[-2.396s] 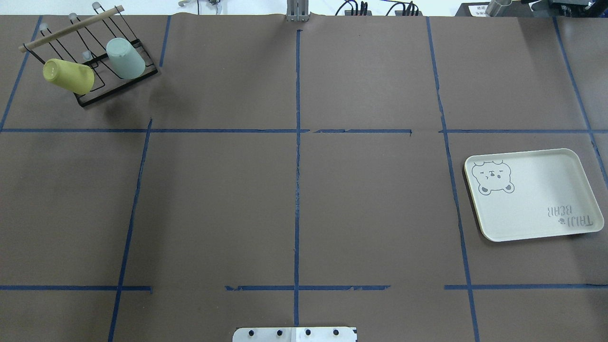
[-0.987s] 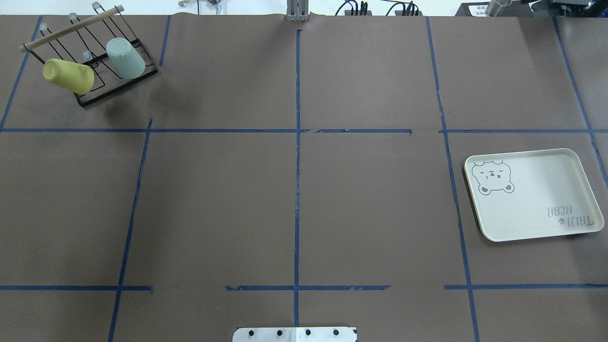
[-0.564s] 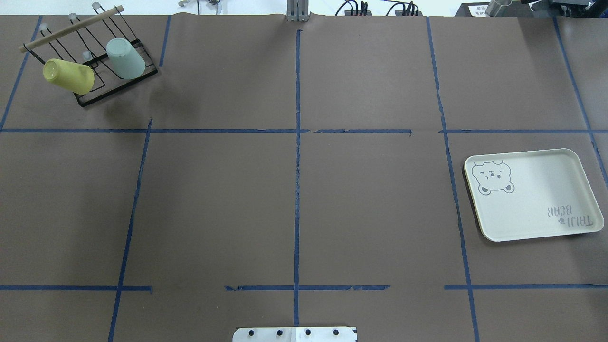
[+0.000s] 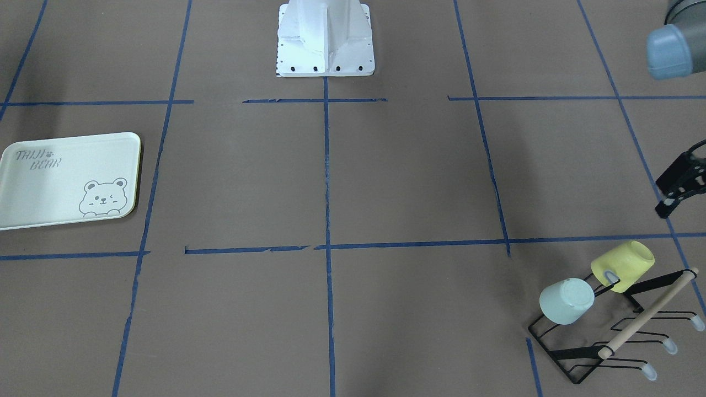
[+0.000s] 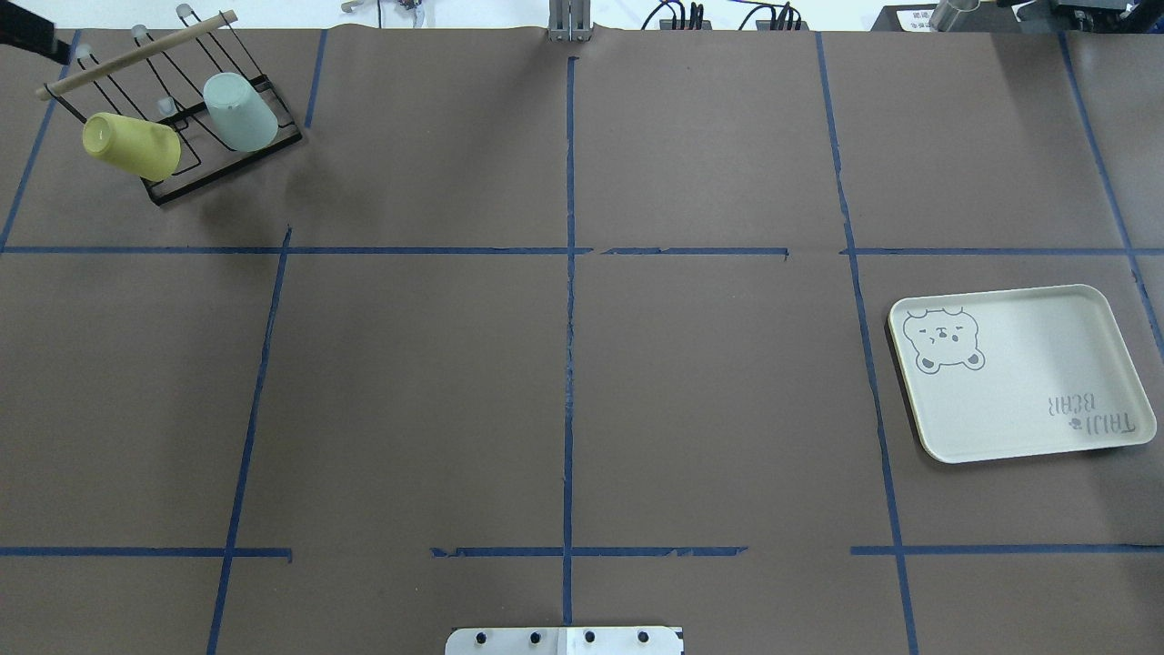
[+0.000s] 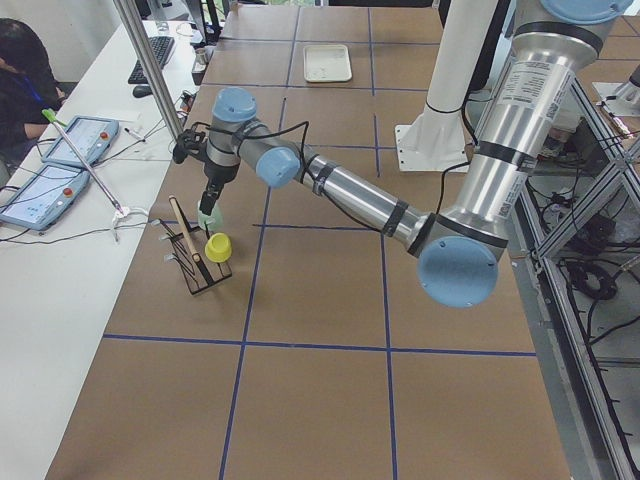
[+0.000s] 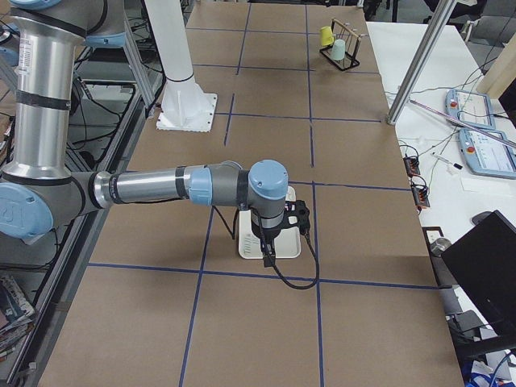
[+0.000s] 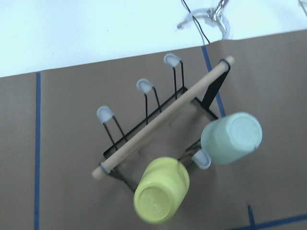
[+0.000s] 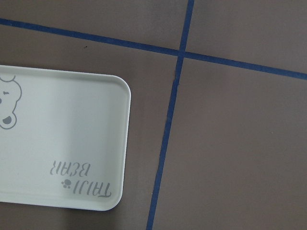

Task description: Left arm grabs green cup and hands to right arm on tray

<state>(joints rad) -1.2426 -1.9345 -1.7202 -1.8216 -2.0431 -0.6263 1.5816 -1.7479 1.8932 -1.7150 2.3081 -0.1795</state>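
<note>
Left gripper (image 4: 667, 207) has edged into the overhead view's far-left corner, just beside the rack (image 5: 182, 173). It holds no cup, and its opening can't be told. Green cup (image 5: 239, 111) sits upturned on a rack prong, next to the yellow cup (image 5: 132, 146). Right gripper (image 7: 268, 256) hangs over the tray (image 5: 1018, 382) at near right, opening can't be told.

The only words I can read are grey "TAIJI BEAR", printed on my tray (image 4: 44, 193), upper left in the front-facing view.
</note>
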